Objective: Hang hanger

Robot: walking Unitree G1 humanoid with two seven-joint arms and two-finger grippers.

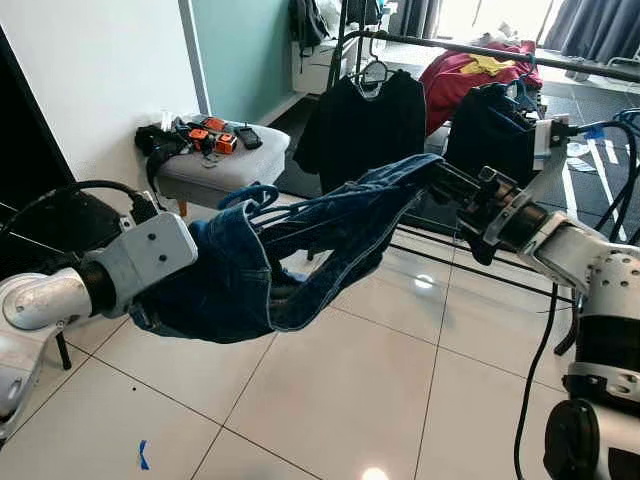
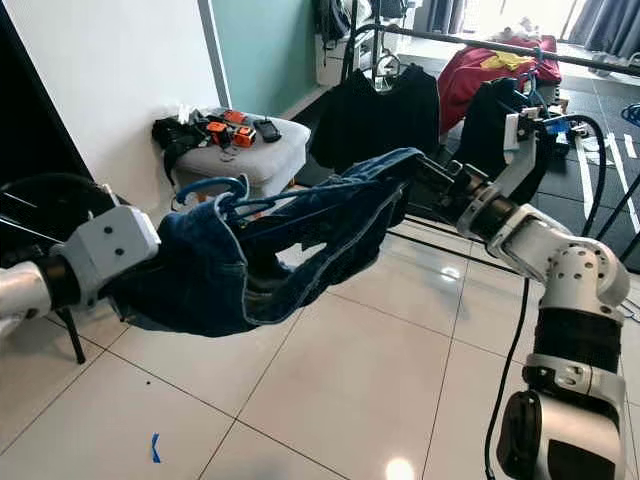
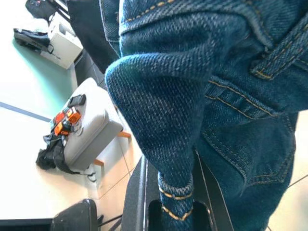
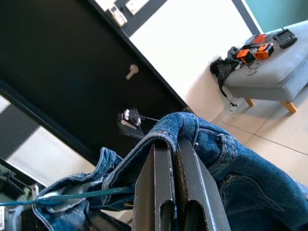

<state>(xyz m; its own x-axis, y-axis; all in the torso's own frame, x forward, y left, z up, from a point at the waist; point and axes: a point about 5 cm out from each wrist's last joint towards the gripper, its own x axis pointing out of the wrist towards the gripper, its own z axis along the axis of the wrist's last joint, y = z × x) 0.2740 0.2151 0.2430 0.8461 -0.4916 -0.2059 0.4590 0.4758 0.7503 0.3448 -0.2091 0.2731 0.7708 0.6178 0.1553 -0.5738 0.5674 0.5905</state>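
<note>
Blue denim jeans (image 1: 300, 250) stretched in mid-air between both arms, over the white tiled floor (image 1: 330, 400). Left gripper (image 3: 175, 202) clenched on a folded seam of the jeans, denim pinched between its black fingers (image 3: 137, 197). Right gripper (image 4: 175, 159) clamped on the other end, fabric bunched over its fingertips. A teal-blue hanger (image 1: 250, 195) sits tangled in the jeans near the left end, its hook poking up above the denim; the thin hanger bar (image 4: 72, 196) runs through the cloth. Behind, a black clothes rail (image 1: 470, 48) with a black shirt (image 1: 365, 125) on a hanger and a dark navy garment (image 1: 490, 130) beside it; both fill the rail's nearer stretch. Red clothing pile (image 1: 470, 75) beyond the rail. Grey padded stool (image 1: 225, 160) by the white wall, holding orange-black gadgets (image 1: 212, 135) and a black strap bundle (image 1: 158, 140). Black cables (image 1: 535, 370) hang by the right arm. Blue tape mark (image 1: 143, 455) on the floor.
</note>
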